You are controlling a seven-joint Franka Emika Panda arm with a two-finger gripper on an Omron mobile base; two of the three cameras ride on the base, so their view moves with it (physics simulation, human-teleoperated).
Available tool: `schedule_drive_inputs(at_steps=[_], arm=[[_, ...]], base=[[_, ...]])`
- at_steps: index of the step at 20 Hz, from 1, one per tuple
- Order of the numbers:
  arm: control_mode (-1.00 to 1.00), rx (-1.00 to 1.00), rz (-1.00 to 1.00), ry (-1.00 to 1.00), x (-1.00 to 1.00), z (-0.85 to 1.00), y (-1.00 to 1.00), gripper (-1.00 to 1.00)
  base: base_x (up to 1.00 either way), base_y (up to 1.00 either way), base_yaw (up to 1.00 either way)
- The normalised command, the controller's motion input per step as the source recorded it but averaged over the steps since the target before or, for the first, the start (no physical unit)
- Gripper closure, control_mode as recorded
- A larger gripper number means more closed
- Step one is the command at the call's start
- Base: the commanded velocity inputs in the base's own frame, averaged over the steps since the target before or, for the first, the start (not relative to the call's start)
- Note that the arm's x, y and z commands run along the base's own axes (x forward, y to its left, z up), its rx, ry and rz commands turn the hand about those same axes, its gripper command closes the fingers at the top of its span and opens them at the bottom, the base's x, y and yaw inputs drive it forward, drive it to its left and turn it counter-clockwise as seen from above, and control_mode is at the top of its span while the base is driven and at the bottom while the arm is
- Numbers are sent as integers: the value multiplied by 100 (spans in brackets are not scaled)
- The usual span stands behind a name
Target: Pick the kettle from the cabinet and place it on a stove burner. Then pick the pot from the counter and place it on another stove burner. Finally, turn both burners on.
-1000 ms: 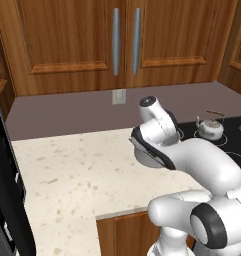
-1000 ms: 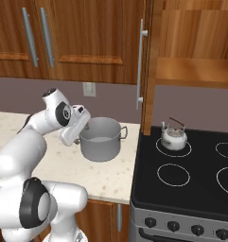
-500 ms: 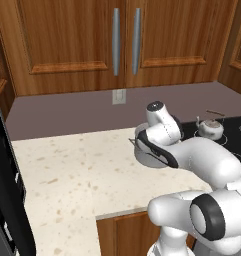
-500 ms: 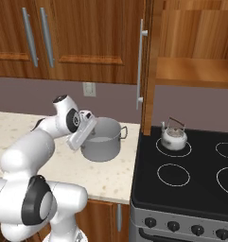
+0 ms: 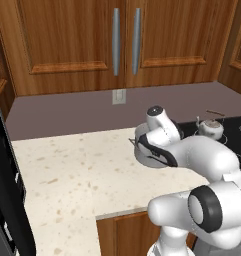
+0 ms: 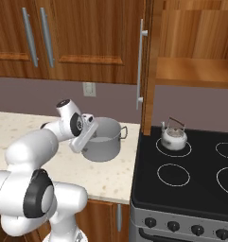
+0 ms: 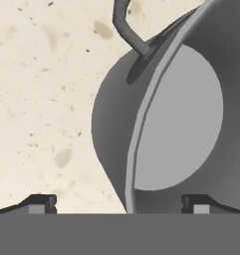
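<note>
Grey pot (image 7: 156,124) rim sits between the wide-open, empty gripper (image 7: 119,203) tips (one tip inside, one outside). Off-centre closing could tip it across the counter (image 7: 42,99). Kettle (image 6: 174,137) is already on the burner beyond.

Counter (image 6: 25,127): cream speckled stone, spans left half of right base view. Pot (image 6: 104,142) stands upright on it, near its right end, just beside stove (image 6: 191,198). Stove: black top, lower right of frame. Kettle (image 6: 174,136) sits upright on rear-left burner ring (image 6: 159,147). Cabinet shelf (image 6: 191,71), upper right: bare wood.
</note>
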Motion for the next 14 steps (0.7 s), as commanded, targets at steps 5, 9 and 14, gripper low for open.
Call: schedule_drive_inputs(at_steps=[5,9,14], arm=[[-100,0,0,0,17,-15,0,-100],[-100,2,0,0,7,-11,0,-100],[-100,2,0,0,6,-14,0,100]], base=[[0,0,0],[0,0,0],[0,0,0]])
